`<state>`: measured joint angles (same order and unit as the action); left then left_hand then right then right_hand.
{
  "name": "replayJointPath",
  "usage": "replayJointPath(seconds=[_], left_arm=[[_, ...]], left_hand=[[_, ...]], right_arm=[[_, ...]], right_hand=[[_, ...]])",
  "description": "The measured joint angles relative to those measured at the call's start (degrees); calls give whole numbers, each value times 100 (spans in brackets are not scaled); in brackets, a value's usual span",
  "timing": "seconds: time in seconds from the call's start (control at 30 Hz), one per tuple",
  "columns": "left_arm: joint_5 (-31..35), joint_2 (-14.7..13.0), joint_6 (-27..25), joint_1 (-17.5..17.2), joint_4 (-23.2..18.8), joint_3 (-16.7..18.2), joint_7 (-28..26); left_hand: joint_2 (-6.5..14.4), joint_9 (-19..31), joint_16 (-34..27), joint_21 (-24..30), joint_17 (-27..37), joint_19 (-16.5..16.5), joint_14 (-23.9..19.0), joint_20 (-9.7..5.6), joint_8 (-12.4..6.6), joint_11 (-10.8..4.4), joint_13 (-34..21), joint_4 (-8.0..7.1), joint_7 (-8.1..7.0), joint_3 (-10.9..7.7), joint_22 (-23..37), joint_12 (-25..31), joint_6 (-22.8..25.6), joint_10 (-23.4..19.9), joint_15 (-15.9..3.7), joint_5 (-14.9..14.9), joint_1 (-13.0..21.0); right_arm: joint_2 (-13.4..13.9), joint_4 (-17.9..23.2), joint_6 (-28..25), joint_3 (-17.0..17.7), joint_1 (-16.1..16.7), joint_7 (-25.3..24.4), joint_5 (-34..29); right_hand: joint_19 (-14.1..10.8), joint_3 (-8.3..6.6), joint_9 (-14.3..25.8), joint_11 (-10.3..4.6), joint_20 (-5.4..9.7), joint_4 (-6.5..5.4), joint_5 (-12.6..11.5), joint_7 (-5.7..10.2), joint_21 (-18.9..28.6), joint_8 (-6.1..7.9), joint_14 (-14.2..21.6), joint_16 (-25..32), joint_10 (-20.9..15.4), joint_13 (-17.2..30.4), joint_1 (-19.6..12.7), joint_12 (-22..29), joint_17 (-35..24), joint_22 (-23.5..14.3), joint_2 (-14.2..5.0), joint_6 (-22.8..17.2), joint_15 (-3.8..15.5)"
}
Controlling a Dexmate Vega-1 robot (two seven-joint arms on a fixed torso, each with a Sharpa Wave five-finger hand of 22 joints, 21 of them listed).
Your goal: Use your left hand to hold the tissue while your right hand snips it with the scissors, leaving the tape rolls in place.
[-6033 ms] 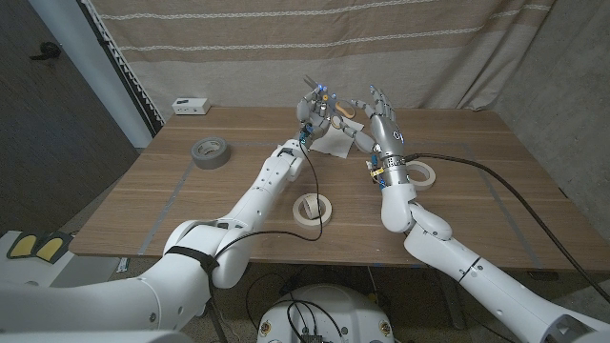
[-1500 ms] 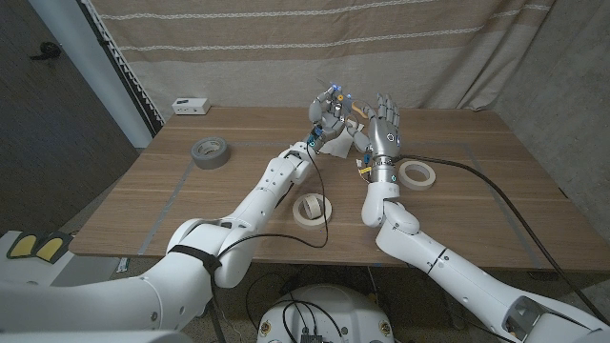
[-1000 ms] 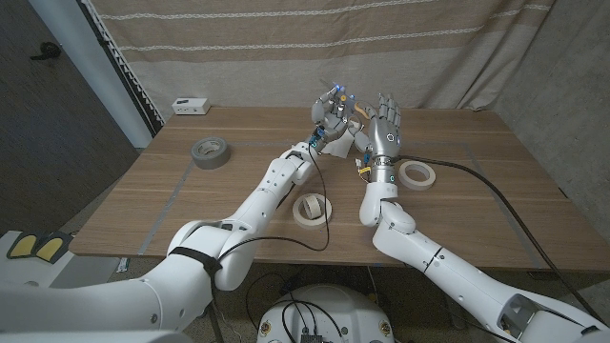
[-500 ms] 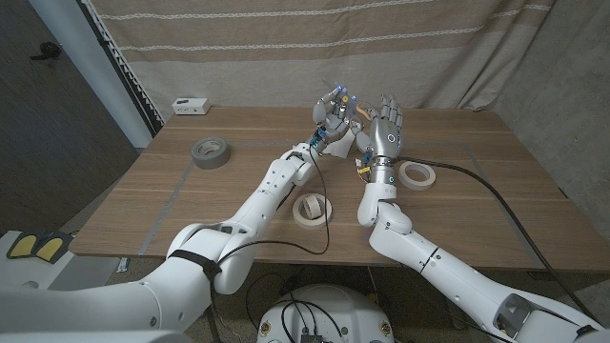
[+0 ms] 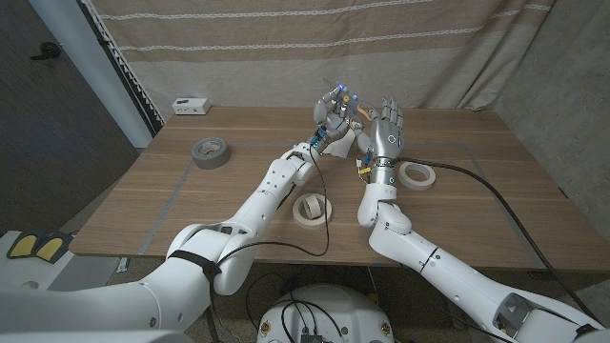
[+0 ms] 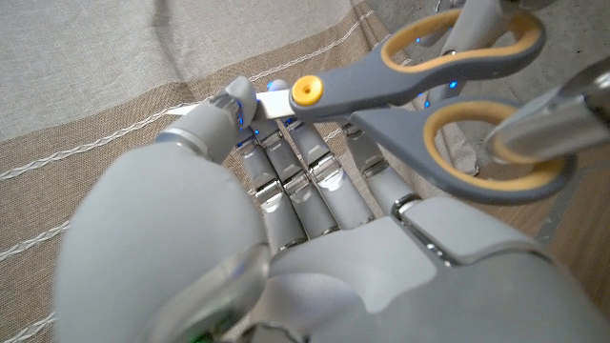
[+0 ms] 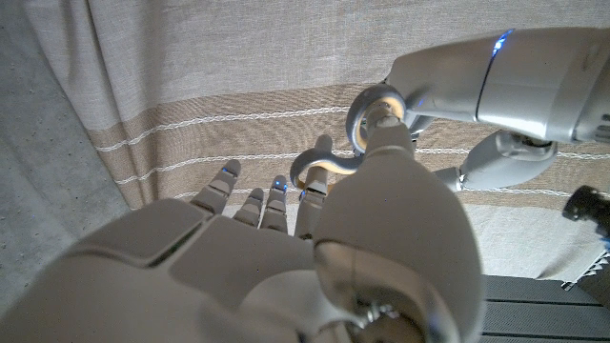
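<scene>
My left hand [image 5: 334, 116] is raised over the far middle of the table and pinches the scissors; the white tissue [image 5: 337, 143] lies below it. Right beside it, my right hand [image 5: 386, 131] stands upright and holds the scissors too. In the left wrist view the scissors [image 6: 419, 90] have grey handles lined in orange and a yellow pivot. Their blades are partly hidden behind my left fingers [image 6: 286, 181]. One handle loop [image 7: 324, 164] curves over my right hand [image 7: 286, 257].
A grey tape roll [image 5: 211, 151] lies at the left of the table. A cream tape roll [image 5: 313, 209] sits near the front middle, and another cream roll [image 5: 416, 174] is right of my right wrist. A small white box [image 5: 189, 104] stands at the back left. A curtain hangs behind.
Since six seconds ago my right hand has closed in on my left and come down a little. Over the last second they barely move.
</scene>
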<state>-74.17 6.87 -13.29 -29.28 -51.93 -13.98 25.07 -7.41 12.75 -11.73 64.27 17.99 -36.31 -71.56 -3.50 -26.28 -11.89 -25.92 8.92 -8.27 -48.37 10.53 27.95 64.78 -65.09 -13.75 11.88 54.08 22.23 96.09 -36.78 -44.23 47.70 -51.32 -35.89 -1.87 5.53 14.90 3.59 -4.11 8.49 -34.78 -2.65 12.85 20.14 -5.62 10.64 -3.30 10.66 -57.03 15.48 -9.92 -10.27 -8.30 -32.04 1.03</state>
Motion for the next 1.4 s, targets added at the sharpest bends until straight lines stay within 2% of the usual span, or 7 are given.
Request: replayJointPath(seconds=[0.17, 0.43, 0.6, 0.87, 1.03, 1.13, 1.4], left_arm=[[2, -9, -8, 5, 3, -28, 54], [3, -34, -82, -1, -15, -60, 87], [2, -50, -167, -11, -26, -89, 127], [2, -63, -255, -22, -46, -106, 164], [2, -85, -277, -52, -103, -139, 192], [3, -85, -289, -52, -103, -139, 204], [-5, -102, -317, -65, -132, -158, 219]], left_hand=[[0, 0, 2, 0, -3, 0, -2, 0, 0, -6, 0, 1, 10, -1, 0, -11, 10, -8, -2, 0, 0], [0, 0, -6, 0, -8, 0, -3, 0, 0, -5, 0, 9, 11, -8, -2, 30, 10, -8, -3, -11, 0], [0, 2, -6, -8, -7, 0, -3, 0, 0, -5, 3, 5, 11, -5, -2, 31, 11, -8, -3, -12, 0], [0, 0, -6, -20, -3, 2, -3, 1, -24, -5, 18, 3, 40, -4, -1, 31, 40, -9, -3, -12, 0], [0, 0, -6, 1, 0, 3, -3, 1, -24, -1, 34, -2, 41, 2, -1, 31, 41, -40, -3, -12, 1], [-1, 0, -6, 1, 3, 4, -4, 1, -24, -8, 34, -2, 41, 2, 1, 30, 41, -48, -4, -12, 1], [-1, 1, -6, 1, 7, 24, -3, 1, -28, -8, 31, -2, 41, 2, 1, 18, 41, -50, -5, -12, 2]], right_arm=[[-13, -49, -72, -18, -31, -23, -17], [-52, -131, -85, -13, -58, -165, -19], [-98, -206, -87, 10, -79, -267, -14], [-158, -318, -111, 20, -126, -337, -2], [-180, -357, -161, 5, -144, -426, 29], [-196, -378, -161, -4, -151, -426, 29], [-223, -416, -229, -11, -165, -487, 71]], right_hand=[[0, 0, 0, -43, 0, 0, 0, 42, 0, 0, 1, 0, -43, 0, 0, 12, -10, 0, 0, -42, -2], [-30, 0, 1, -115, -31, 0, 25, 40, 0, 75, 136, 0, -196, 1, 0, 44, -10, 0, 0, -246, 7], [-30, 26, 1, -114, -30, -26, 25, 71, 0, 89, 196, 0, -338, 1, 0, 66, -10, 0, 0, -278, -9], [-71, 50, 14, -109, -72, -49, 24, 41, 0, 89, 236, 0, -395, 1, -29, 108, -10, 0, 29, -309, -31], [-71, 74, 16, -97, -72, -73, 24, 74, 0, 88, 259, 0, -445, 1, -29, 110, -10, 1, 29, -343, -51], [-102, 73, 16, -103, -102, -73, 24, 103, 0, 152, 297, 0, -495, 2, -35, 110, -10, 1, 86, -474, -31], [-123, 54, 41, -164, -124, -53, 24, 173, 0, 231, 413, 44, -655, 2, -137, 151, -13, 1, 27, -691, 3]])
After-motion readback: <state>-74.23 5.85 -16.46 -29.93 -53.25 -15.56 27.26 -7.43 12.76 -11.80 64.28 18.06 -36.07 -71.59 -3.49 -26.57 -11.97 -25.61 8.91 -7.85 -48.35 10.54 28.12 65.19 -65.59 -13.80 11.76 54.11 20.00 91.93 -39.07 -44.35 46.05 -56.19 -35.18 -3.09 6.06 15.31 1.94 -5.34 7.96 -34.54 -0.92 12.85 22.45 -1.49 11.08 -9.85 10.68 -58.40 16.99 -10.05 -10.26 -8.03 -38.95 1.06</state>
